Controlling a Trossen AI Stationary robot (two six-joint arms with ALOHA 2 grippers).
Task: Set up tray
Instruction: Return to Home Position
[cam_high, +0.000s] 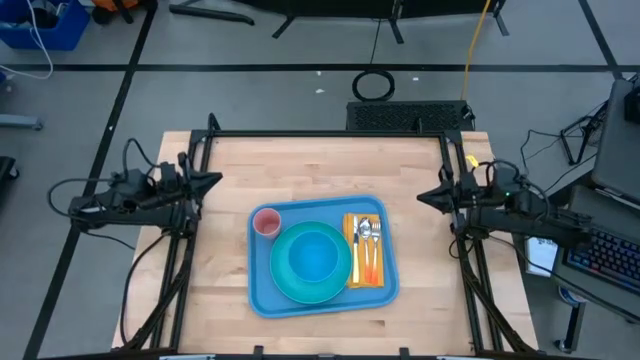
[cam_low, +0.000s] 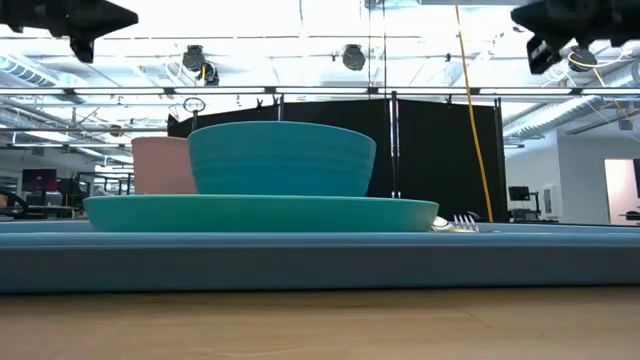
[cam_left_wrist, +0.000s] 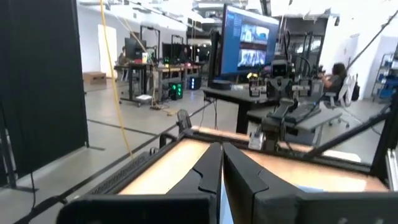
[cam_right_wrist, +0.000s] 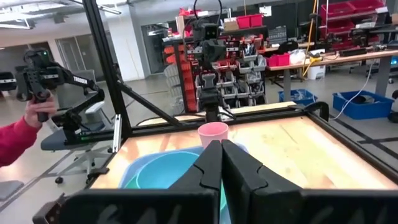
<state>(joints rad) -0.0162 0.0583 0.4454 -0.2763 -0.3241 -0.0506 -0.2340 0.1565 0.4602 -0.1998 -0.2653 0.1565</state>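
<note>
Pale wooden tabletop (cam_high: 300, 170) holds the flat blue plastic tray (cam_high: 260, 295). Left gripper (cam_high: 214, 181) and right gripper (cam_high: 424, 197), both pressed together, flank it up high. I'd settle them without dipping.

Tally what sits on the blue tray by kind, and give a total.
On the tray:
pink cup: 1
cyan plate: 1
blue bowl: 1
yellow napkin: 1
spoon: 1
fork: 1
knife: 1
Total: 7

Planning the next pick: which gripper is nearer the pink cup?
Left. The left gripper hangs beyond the tray's corner where the pink cup stands; the right gripper is past the tray's opposite side.
</note>
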